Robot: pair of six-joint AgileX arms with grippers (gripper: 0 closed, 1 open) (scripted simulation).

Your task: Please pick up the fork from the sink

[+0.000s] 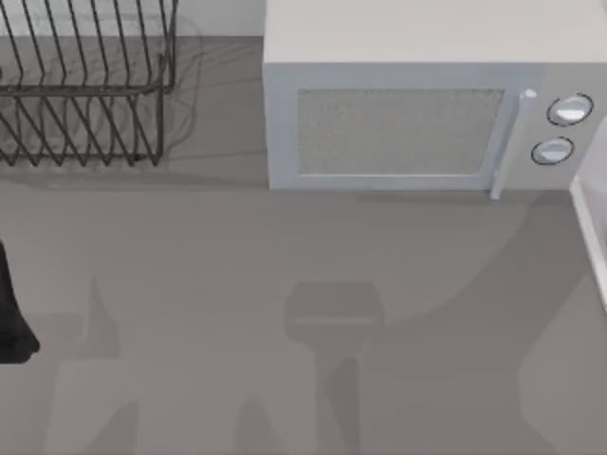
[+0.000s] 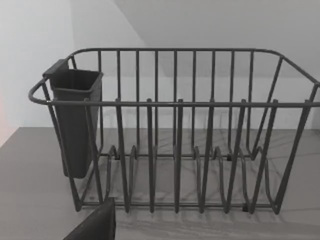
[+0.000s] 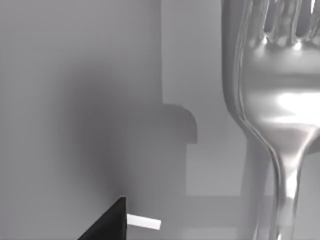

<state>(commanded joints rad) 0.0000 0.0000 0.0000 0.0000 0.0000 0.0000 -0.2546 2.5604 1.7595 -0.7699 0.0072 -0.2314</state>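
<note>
The fork (image 3: 280,100) is shiny silver and looms very close in the right wrist view, tines at one end and its thin handle tapering away. It stands out against a plain grey surface crossed by blocky shadows. A dark corner of my right gripper (image 3: 107,225) shows well to one side of the handle, apart from it, with a small white strip (image 3: 144,221) beside it. My left arm (image 1: 11,322) is a dark shape at the table's left edge. A dark part of my left gripper (image 2: 95,226) shows in front of the dish rack.
A black wire dish rack (image 1: 85,85) with a dark utensil cup (image 2: 75,125) stands at the back left. A white microwave (image 1: 417,104) with two round knobs fills the back middle and right. A white rim (image 1: 590,237) runs along the right edge.
</note>
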